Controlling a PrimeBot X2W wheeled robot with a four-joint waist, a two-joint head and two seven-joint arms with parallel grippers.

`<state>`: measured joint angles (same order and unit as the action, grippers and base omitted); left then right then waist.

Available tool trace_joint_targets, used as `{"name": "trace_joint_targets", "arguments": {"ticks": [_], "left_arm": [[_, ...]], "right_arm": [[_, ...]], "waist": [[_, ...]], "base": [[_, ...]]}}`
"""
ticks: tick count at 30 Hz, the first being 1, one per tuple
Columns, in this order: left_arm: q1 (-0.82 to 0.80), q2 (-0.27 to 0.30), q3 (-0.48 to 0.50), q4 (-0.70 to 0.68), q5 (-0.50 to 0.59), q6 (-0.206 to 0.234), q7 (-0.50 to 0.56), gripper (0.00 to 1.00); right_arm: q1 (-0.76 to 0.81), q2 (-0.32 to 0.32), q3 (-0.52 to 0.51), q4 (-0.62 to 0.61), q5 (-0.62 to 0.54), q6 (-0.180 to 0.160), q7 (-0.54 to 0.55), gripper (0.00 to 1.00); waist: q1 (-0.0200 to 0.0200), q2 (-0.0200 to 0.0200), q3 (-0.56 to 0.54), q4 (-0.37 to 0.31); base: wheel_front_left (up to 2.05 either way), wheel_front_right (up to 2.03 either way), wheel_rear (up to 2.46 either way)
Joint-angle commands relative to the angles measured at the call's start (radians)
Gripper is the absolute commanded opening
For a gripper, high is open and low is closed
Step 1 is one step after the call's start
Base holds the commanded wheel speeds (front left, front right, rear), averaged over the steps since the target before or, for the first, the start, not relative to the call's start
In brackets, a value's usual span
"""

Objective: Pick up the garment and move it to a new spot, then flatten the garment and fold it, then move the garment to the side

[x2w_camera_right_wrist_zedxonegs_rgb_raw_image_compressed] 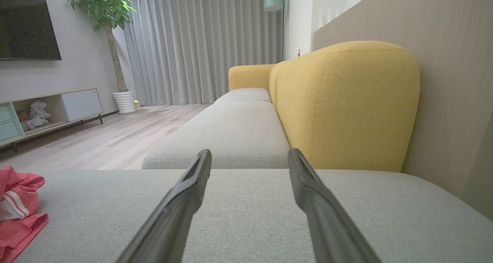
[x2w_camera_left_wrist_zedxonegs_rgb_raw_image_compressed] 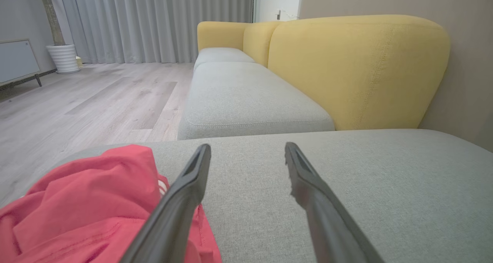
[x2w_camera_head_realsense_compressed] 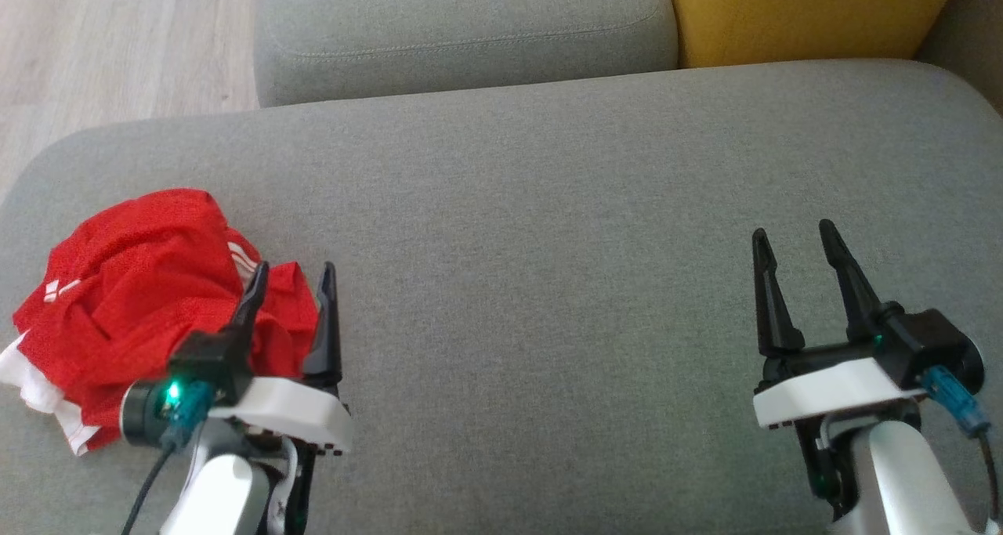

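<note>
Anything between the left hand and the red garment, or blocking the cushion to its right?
Nothing visible. The open left hand is right at the crumpled red garment's right edge. Rightward, the grey seat cushion shows bare fabric up to the open right hand, the one thing on that stretch.

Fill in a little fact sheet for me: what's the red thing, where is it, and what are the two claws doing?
item: red garment with white trim, crumpled in a heap
place: left part of the grey seat cushion
left gripper: open, at the heap's right edge, holding nothing
right gripper: open, over bare cushion, apart from the garment
folding: not yet begun
</note>
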<state>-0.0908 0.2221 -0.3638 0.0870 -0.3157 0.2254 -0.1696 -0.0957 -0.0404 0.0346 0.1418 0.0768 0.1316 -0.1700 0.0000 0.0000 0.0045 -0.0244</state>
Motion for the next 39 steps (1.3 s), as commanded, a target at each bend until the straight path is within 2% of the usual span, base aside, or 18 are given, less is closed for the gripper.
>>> {"name": "trace_joint_targets", "arguments": {"ticks": [1, 5, 12, 18, 22, 26, 34, 39], "left_arm": [[-0.067, 0.024, 0.017, -0.036, 0.026, 0.015, -0.018, 1.0], [-0.062, 0.018, 0.016, -0.03, 0.017, 0.018, -0.03, 1.0], [-0.042, -0.012, 0.043, 0.018, 0.016, -0.015, -0.053, 1.0], [-0.033, -0.037, 0.07, 0.038, 0.04, -0.038, -0.068, 1.0], [-0.033, -0.04, 0.067, 0.077, 0.105, -0.041, -0.079, 1.0], [-0.037, -0.053, 0.074, 0.092, 0.15, -0.044, -0.091, 1.0], [-0.036, -0.076, 0.107, 0.098, 0.17, -0.069, -0.092, 1.0], [-0.031, -0.086, 0.12, 0.104, 0.183, -0.084, -0.092, 1.0]], "right_arm": [[-0.063, -0.008, 0.027, -0.034, -0.017, -0.001, -0.017, 1.0], [-0.061, -0.008, 0.041, -0.027, 0.021, -0.001, -0.029, 1.0], [-0.056, -0.009, 0.062, 0.006, 0.123, -0.001, -0.041, 1.0], [-0.056, -0.009, 0.063, 0.028, 0.131, -0.001, -0.039, 1.0], [-0.059, -0.009, 0.058, 0.055, 0.157, -0.001, -0.028, 1.0], [-0.065, -0.01, 0.067, 0.068, 0.121, -0.001, -0.039, 1.0], [-0.068, -0.01, 0.064, 0.08, 0.113, -0.001, -0.044, 1.0], [-0.063, -0.01, 0.072, 0.081, 0.115, -0.001, -0.044, 1.0]], "waist": [[0.0, 0.0, 0.0, 0.0], [0.0, 0.0, 0.001, -0.001], [0.0, 0.0, -0.002, -0.002], [0.0, 0.0, -0.003, -0.002], [0.0, 0.0, -0.005, -0.005], [0.0, 0.0, -0.006, -0.007], [0.0, 0.0, -0.008, -0.005], [0.0, 0.0, -0.01, 0.022]], "base": [[0.0, 0.0, 0.0], [0.0, 0.0, 0.0], [0.0, 0.0, 0.0], [0.0, 0.0, 0.0], [0.0, 0.0, 0.0], [0.0, 0.0, 0.0], [0.0, 0.0, 0.0], [0.0, 0.0, 0.0]]}}
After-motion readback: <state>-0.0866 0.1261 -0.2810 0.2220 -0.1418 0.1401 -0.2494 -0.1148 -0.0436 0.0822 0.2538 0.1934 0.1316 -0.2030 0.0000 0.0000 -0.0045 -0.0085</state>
